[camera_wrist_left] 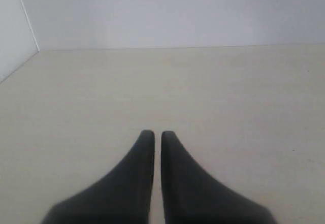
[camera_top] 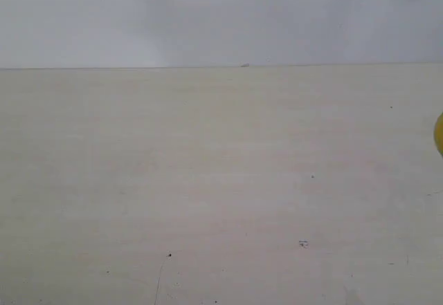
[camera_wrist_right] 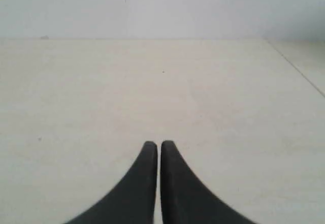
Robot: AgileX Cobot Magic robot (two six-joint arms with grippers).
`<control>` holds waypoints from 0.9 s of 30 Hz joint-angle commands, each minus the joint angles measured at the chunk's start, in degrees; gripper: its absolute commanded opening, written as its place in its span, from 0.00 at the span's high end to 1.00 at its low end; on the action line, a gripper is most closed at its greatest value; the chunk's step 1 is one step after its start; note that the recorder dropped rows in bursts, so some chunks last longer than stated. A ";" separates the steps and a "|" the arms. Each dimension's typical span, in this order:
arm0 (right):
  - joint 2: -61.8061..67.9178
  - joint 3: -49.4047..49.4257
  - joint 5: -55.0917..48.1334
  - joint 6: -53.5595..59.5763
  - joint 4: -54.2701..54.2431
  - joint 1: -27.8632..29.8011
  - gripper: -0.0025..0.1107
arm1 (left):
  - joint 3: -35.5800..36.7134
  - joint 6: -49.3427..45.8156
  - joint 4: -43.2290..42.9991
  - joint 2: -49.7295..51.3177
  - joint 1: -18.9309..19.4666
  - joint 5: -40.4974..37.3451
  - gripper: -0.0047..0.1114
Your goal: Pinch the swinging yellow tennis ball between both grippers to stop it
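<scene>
**Exterior view.** The ball (camera_top: pixel 439 133) was cut off by the frame's right edge. Only a yellow sliver showed, and its seams and string could not be made out. The table (camera_top: pixel 208 180) lay open up to its far edge, where it met the wall (camera_top: pixel 208 14)

**Wrist views.** The left gripper (camera_wrist_left: pixel 154 133) and right gripper (camera_wrist_right: pixel 154 144) each had fingers (camera_wrist_left: pixel 134 178) pressed almost together, a thin slit between them, over open table. The finger bases were cropped and blurred
</scene>
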State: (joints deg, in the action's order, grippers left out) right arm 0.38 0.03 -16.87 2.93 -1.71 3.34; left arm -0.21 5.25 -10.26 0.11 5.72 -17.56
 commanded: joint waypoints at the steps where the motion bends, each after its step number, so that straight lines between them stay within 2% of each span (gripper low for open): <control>1: -0.38 -0.03 7.91 0.73 0.75 0.08 0.98 | 0.21 -0.22 -1.42 -0.11 -0.32 0.36 0.92; 6: -0.38 -0.03 16.87 0.41 0.75 0.08 0.98 | 0.21 -0.07 -4.44 -0.11 -0.32 6.01 0.92; 9: -0.38 -0.03 24.62 -2.93 0.55 0.08 0.98 | 0.21 2.38 2.25 -0.11 -0.32 13.04 0.92; 16: -0.38 -0.03 40.01 -15.99 0.55 0.08 0.98 | 0.21 4.24 2.79 -0.11 -0.32 37.86 0.92; 19: -0.38 -0.03 44.46 -21.13 0.55 0.08 0.98 | 0.21 14.88 2.79 -0.11 -0.32 43.63 0.92; 22: -0.38 -0.03 46.87 -26.71 0.55 0.08 0.98 | 0.21 29.47 1.92 -0.11 -0.32 49.58 0.92; 25: -0.38 -0.12 46.95 -30.70 2.85 0.08 0.98 | 0.21 33.98 0.13 -0.11 -0.32 55.99 0.92; 27: -0.38 -2.47 45.01 -33.86 6.95 0.08 0.98 | -0.87 38.82 -2.15 -0.11 -0.32 56.15 0.92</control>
State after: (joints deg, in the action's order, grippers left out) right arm 0.25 -0.09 28.96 -26.83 0.62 3.34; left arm -0.21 36.57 -9.56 0.11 5.72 35.18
